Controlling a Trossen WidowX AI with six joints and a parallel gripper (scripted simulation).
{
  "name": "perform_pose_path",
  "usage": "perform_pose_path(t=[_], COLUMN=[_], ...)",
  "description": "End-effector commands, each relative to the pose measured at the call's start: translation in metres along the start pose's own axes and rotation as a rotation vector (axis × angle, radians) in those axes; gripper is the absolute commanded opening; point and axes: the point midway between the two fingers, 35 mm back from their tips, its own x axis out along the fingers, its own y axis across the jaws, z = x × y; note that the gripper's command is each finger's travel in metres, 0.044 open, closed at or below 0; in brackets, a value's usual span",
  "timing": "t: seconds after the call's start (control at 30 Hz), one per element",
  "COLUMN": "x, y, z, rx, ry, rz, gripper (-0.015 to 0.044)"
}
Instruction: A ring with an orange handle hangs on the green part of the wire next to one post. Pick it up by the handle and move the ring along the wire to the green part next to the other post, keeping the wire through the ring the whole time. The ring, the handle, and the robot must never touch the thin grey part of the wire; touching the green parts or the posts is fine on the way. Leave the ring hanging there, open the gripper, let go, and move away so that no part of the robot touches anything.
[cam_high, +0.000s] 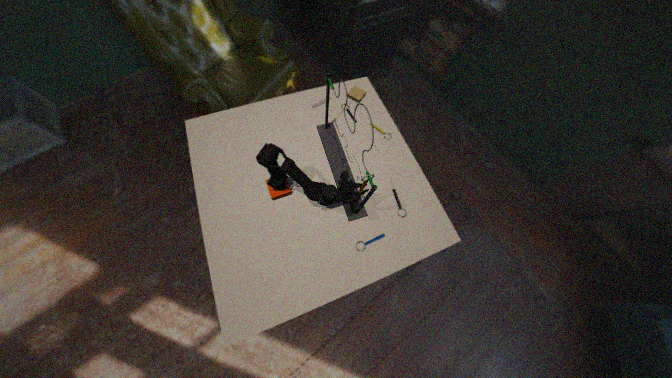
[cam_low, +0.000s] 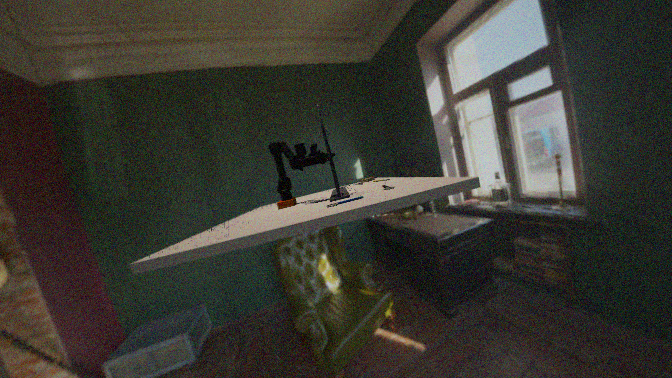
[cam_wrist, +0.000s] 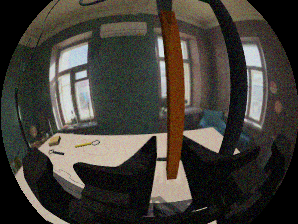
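The orange handle (cam_high: 363, 186) (cam_wrist: 174, 95) hangs beside the near post (cam_high: 366, 199) (cam_wrist: 239, 75). Its ring is tiny in the top view, at the near green part (cam_high: 370, 180) of the wire, and is out of view at the top of the wrist view. My gripper (cam_high: 362, 187) (cam_low: 330, 156) (cam_wrist: 166, 139) is partly open, with the handle's lower end between its fingers. A gap shows left of the handle; the right finger is close to it, contact unclear. The grey wire (cam_high: 372, 132) curves to the far green part (cam_high: 330, 83) at the far post (cam_high: 327, 107).
Both posts stand on a dark base strip (cam_high: 334, 150). A blue-handled ring (cam_high: 375, 239), a black-handled ring (cam_high: 397, 198), a yellow-handled ring (cam_high: 378, 129) (cam_wrist: 85, 145), another black-handled ring (cam_high: 351, 115) and a tan block (cam_high: 356, 93) (cam_wrist: 55, 140) lie on the table.
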Motion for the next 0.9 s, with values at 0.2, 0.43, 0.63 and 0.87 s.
perform_pose_path(t=[0.2,0.43,0.63,0.87], x=[0.000,0.000,0.000,0.000], y=[0.000,0.000,0.001,0.001], z=[0.000,0.000,0.011,0.015], rx=[0.000,0.000,-0.006,-0.008], ry=[0.000,0.000,0.000,0.000], rz=[0.000,0.000,0.006,0.008], gripper=[-0.0090,-0.0150,-0.0150,-0.0150])
